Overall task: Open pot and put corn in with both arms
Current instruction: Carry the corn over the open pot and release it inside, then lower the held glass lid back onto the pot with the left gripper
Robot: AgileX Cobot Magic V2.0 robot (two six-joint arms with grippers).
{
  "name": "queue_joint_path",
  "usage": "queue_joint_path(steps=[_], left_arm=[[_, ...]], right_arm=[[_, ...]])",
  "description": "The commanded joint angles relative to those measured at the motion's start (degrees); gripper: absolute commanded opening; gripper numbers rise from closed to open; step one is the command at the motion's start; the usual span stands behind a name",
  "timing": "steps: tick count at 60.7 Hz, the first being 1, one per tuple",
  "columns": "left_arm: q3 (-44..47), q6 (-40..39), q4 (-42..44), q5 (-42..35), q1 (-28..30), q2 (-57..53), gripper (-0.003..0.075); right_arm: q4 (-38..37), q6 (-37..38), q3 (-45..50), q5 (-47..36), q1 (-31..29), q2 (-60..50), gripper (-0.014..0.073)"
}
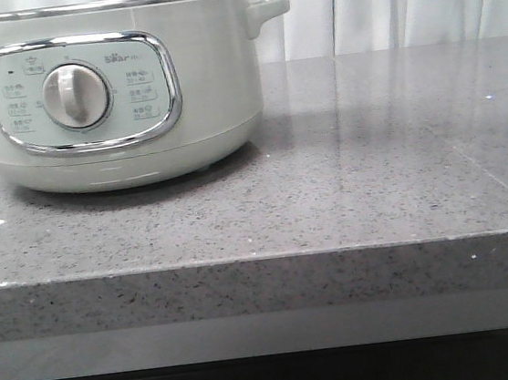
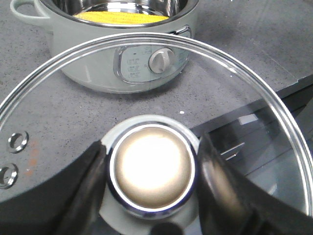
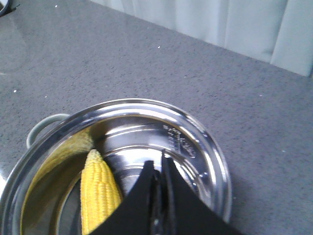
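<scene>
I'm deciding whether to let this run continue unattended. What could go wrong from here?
1. The clear glass lid hangs in the left end effector by its round metal knob alone; a slip might drop it onto the grey stone counter.
2. The right end effector is above the pale green cooker's steel bowl and the yellow corn cob; a careless move could clip the rim.

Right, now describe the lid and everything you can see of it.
The lid is a clear glass dome with a thin steel rim, two small metal vents near its edge, and a round knob with a chrome ring. It is off the pot, held away from it by the left gripper, shut on the knob.
</scene>
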Motion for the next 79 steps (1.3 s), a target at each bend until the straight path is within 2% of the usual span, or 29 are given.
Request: queue_joint_path(steps=[1, 9, 19, 38, 53, 63, 79], left_arm=[[-1.9, -0.4, -1.3, -8.1, -0.4, 0.4, 0.0199], [-3.4, -0.4, -1.3, -9.3, -0.4, 2.8, 0.0199], [-9.6, -0.4, -0.2, -9.2, -0.4, 11.2, 0.0199], [-26.1, -0.3, 0.9, -10.2, -0.4, 33.0, 0.0199], [-41.2, 0.1, 0.9, -12.2, -0.4, 50.4, 0.0199], [-51.1, 0.1, 0.9, -11.9, -0.4, 60.4, 0.0199], [-59.9, 0.1, 0.8, -8.8, -0.4, 70.6, 0.0199]], right_arm=[[-0.2, -0.6, -2.2, -1.2, -3.0, -5.4, -0.0067], [-1.0, -1.0, 1.7, 0.3, -5.4, -9.9, -0.0068], [-4.4, -1.0, 15.6, -5.9, -5.8, -20.7, -0.0068], [-4.4, -1.0, 43.5, -14.3, -5.8, -44.2, -0.0068], [-4.4, -1.0, 59.4, -16.9, -5.8, -62.6, -0.0068], [-4.4, -1.0, 68.8, -17.4, -5.8, -73.5, -0.0068], [-4.4, -1.0, 77.7, -18.5, -5.8, -83.3, -0.0068]])
